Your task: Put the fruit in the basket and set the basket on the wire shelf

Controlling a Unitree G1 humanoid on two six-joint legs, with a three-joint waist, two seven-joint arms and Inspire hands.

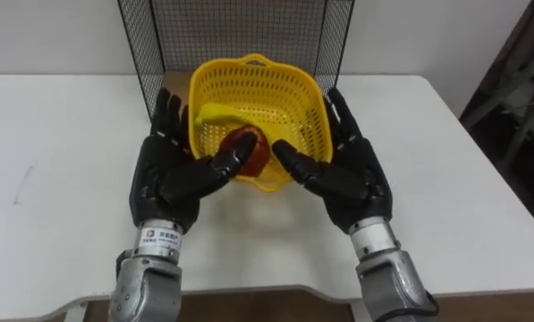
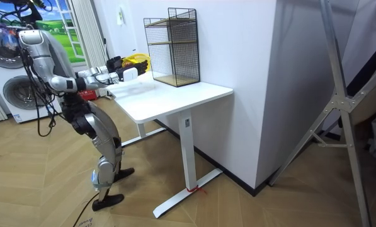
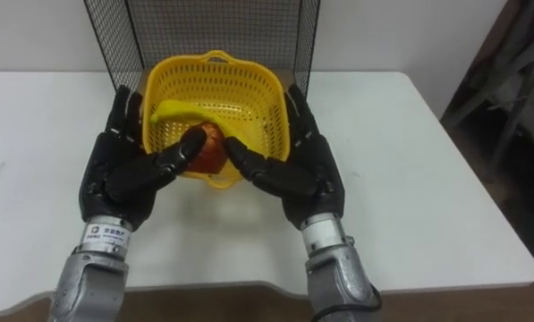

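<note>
Left hand (image 1: 168, 174) and right hand (image 1: 349, 174), fingers (image 1: 166, 114) straight and gripping nothing, are bracing the basket (image 1: 289, 98) on both sides, likely for lifting; fruit (image 1: 215, 114) is lying inside it.

Both the left hand (image 1: 173, 174) and the right hand (image 1: 343, 179) are black, with jointed fingers made of glossy hard segments and broad backs. Each wrist ends in a short silver metal collar; the left one carries a white label with small print. The forearms below are grey metal cylinders. In the room view the head, arms and shins are silver-grey, the hips dark, the feet black, and dark cables hang beside the torso.
</note>
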